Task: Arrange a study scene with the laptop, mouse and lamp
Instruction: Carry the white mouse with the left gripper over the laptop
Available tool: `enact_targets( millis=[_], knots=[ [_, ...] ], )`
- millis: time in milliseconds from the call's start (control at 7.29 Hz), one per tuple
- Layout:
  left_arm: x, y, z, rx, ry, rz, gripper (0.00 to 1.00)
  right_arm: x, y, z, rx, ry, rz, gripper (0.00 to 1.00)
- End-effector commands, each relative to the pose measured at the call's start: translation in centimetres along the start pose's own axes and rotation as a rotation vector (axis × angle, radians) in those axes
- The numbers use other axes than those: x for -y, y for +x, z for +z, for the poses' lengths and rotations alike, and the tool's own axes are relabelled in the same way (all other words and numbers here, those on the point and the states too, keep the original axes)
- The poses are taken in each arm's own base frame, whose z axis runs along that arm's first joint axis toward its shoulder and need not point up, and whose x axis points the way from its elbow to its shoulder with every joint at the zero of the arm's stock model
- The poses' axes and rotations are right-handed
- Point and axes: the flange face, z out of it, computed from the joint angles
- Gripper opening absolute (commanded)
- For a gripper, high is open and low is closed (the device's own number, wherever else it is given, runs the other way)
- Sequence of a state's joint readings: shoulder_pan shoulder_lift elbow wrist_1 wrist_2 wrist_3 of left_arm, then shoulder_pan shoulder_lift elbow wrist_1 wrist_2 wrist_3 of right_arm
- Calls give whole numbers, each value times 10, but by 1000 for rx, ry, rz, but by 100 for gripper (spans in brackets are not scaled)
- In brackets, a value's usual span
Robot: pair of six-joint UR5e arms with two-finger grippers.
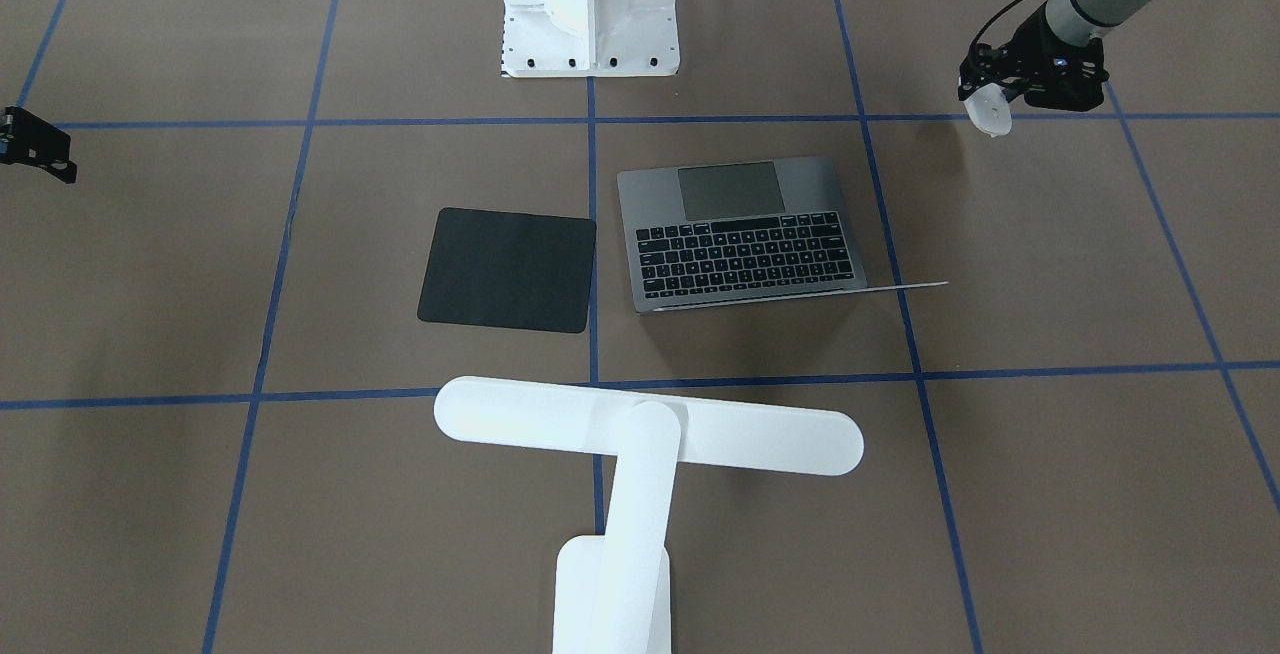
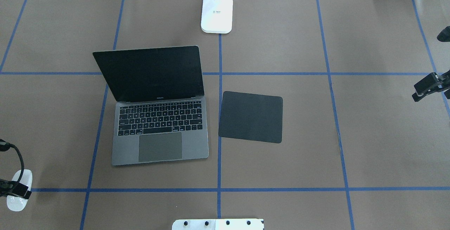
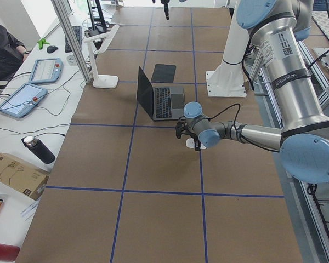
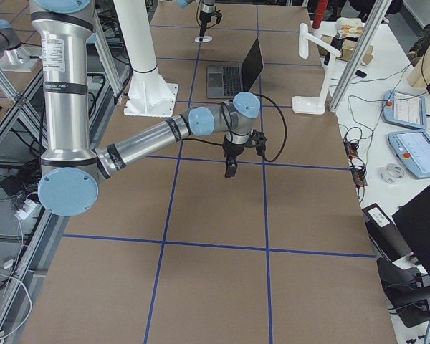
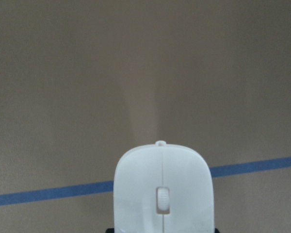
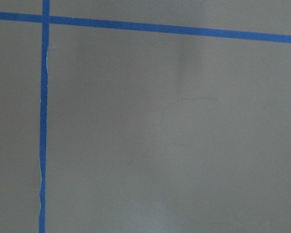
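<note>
The open laptop stands left of the table's middle, its screen upright; it also shows in the front view. The white lamp stands at the far edge, its base on the centre line and its bar head over the table. My left gripper is shut on the white mouse near the table's near left corner, left of the laptop. The mouse fills the bottom of the left wrist view. My right gripper hangs at the right edge, is open and holds nothing.
A flat black pad lies just right of the laptop. The white robot pedestal stands at the near middle edge. Blue tape lines cross the brown table. The right wrist view shows only bare table.
</note>
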State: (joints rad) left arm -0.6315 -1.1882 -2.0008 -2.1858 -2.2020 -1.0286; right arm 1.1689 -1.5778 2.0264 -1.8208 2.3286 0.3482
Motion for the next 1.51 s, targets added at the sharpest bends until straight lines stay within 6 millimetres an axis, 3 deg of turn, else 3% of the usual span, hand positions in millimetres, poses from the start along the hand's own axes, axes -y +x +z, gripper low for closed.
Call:
enact_targets(
  millis=[0, 274, 412, 686, 960, 1372],
  knots=[
    [27, 36, -14, 6, 14, -20, 13, 1, 0, 1, -1, -2, 2, 100],
    [62, 63, -33, -3, 33, -50, 13, 2, 0, 2, -1, -3, 0, 100],
    [82, 69, -52, 10, 52, -41, 13, 2, 1, 2, -1, -4, 4, 100],
    [108, 116, -80, 34, 48, -48, 13, 2, 1, 3, -2, -6, 4, 100],
    [117, 162, -89, 19, 52, -66, 14, 2, 2, 4, -4, -7, 6, 100],
    [93, 285, -57, -38, -26, -128, 14, 2, 5, 5, -5, -9, 10, 100]
  ],
)
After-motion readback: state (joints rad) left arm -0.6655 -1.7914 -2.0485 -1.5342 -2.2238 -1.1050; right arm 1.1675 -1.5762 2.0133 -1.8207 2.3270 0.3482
